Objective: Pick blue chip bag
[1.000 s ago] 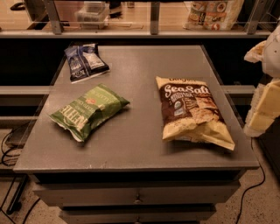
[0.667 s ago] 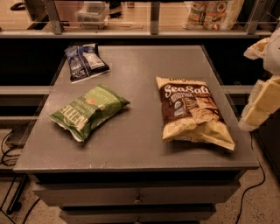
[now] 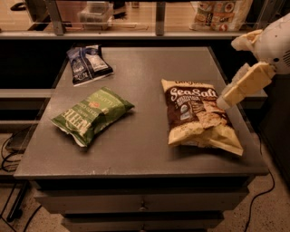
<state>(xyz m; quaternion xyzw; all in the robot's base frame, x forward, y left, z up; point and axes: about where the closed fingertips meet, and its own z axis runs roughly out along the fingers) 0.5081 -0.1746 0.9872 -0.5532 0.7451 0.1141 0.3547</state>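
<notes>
The blue chip bag (image 3: 88, 64) is small, dark navy and crinkly with a pale panel. It lies at the far left corner of the grey table (image 3: 140, 149). My gripper (image 3: 225, 99) reaches in from the right on a white arm. It hangs over the table's right edge, just above the upper right corner of the Sea Salt bag (image 3: 197, 115). It is far from the blue bag, about the table's width away, and holds nothing that I can see.
A green chip bag (image 3: 90, 114) lies left of centre, in front of the blue bag. The yellow-and-brown Sea Salt bag lies on the right. A shelf rail (image 3: 136, 34) with packages (image 3: 219, 12) runs behind the table. Cables (image 3: 9, 154) hang at the left.
My gripper has moved left, from beside the table's right edge to over the Sea Salt bag's corner. The three bags have not moved.
</notes>
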